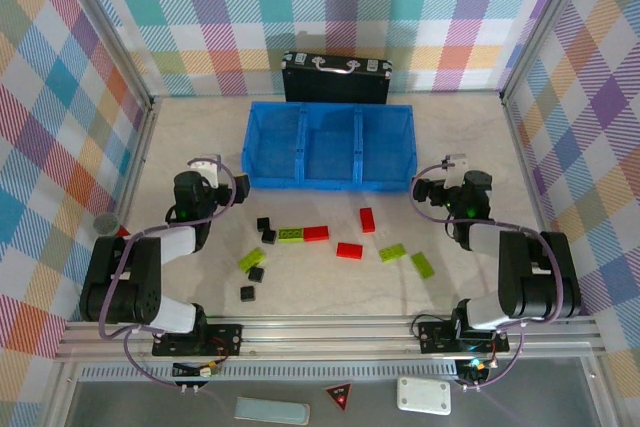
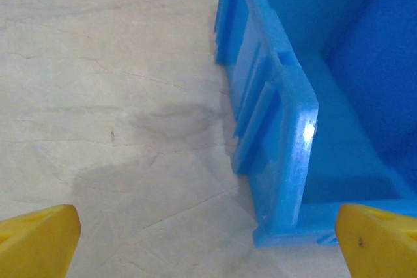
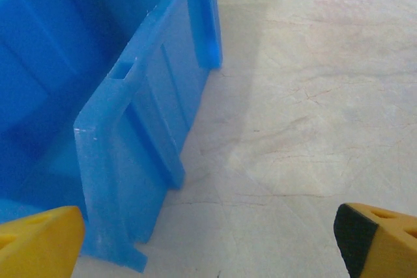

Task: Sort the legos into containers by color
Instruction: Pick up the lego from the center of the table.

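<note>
At centre frame, legos (image 1: 349, 250) lie below the tray (image 1: 300, 183), between left hand (image 1: 213, 168) and right hand (image 1: 446, 168), both wide open, empty.

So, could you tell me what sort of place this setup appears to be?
Probably a lab robot cell: two arms bolted to a table, plaid walls around it, and legos scattered before a blue tray.

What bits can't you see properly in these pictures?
1. Black case, top view: its bottom is hidden behind the far wall of the blue tray.
2. Black legos, top view: too small to count their studs.
3. The blue tray, left wrist view: cut off by the right edge.
4. Right gripper, right wrist view: fingertips cut off by the bottom edge.
</note>
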